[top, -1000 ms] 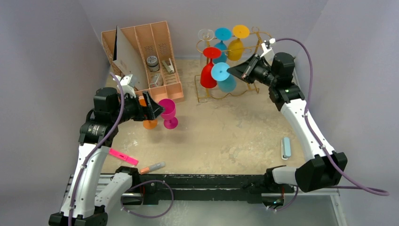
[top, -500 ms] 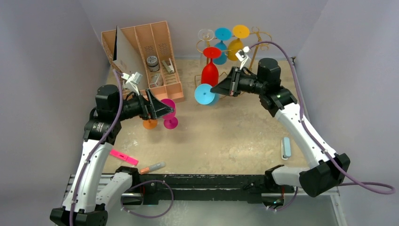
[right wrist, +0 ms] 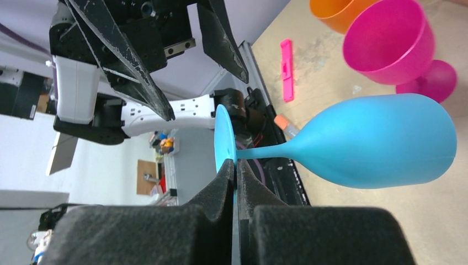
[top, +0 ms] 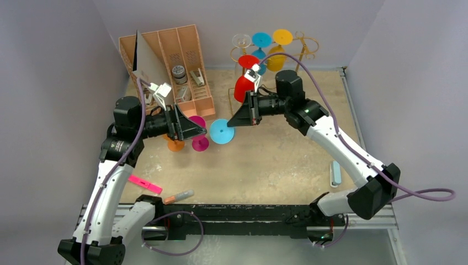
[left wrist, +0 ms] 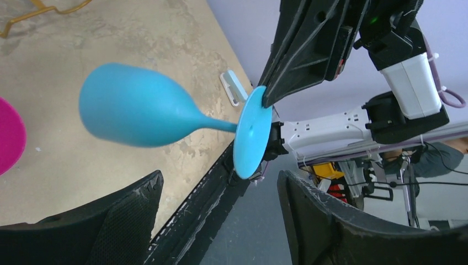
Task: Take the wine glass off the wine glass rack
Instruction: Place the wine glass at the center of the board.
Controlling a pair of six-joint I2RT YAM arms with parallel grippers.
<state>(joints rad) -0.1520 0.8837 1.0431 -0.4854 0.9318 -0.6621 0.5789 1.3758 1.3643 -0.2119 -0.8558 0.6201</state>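
Our right gripper (right wrist: 233,165) is pinched tight on the thin edge of the foot of the blue wine glass (right wrist: 381,141). Our left gripper (left wrist: 219,175) is wide open and holds nothing. The glass hangs just past its fingers and does not touch them.

The glass is off the wine glass rack (top: 307,43) and up in the air over the table (top: 276,160). From above, it is between 7 and 8 o'clock of the rack. The left gripper is at 9 o'clock of it and the right gripper near 2 o'clock.

In the right wrist view the long line of the glass runs flat across, foot at 9 o'clock and bowl at 3 o'clock. In the left wrist view it is the other way round, and the bowl looks a bit blurry. From above we see only the round foot facing up at us, and the bowl is hidden under it.

We cannot see inside the bowl in any view. The right arm covers part of the rack's base. The pink glass (right wrist: 386,47) sits near the blue bowl. The orange glass (right wrist: 336,11) is cut off at the top edge, and our right fingers are cut off at the bottom edge.
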